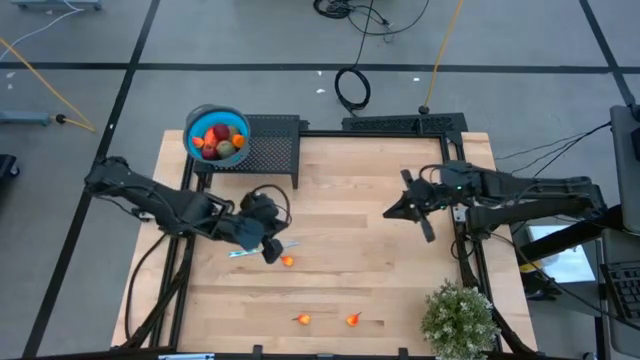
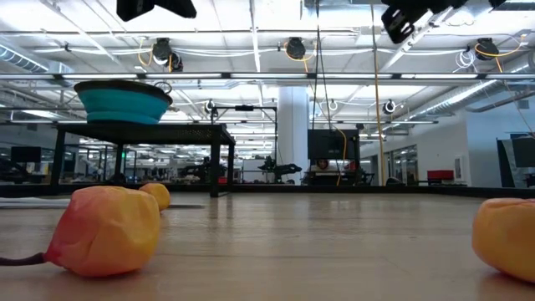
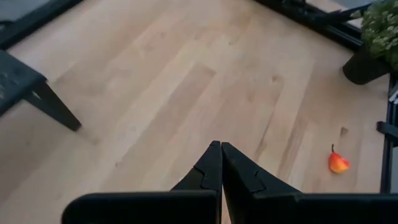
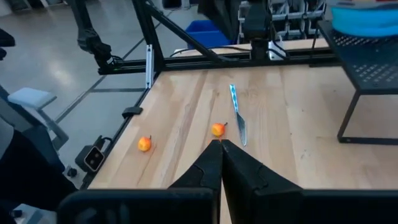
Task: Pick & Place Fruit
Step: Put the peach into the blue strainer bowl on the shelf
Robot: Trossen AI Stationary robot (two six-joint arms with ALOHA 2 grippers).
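Pale wood table [image 1: 380,270] on a grey floor, potted plant [image 1: 458,318] at lower right. Blue bowl [image 1: 216,132] on a black rack [image 1: 268,143], upper left, holds red, orange and brown fruit [image 1: 220,142]. Three small orange fruits [image 1: 288,261] lie loose lower centre, a knife [image 1: 245,252] beside one. Left pincer [image 1: 270,250] and right pincer [image 1: 392,212] both pressed together, empty.

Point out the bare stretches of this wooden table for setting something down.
Bare wood spans the middle, between the shut left gripper and shut right gripper, and ahead of the black mesh stand. Crowded: the silver knife, small orange fruits, green potted plant.
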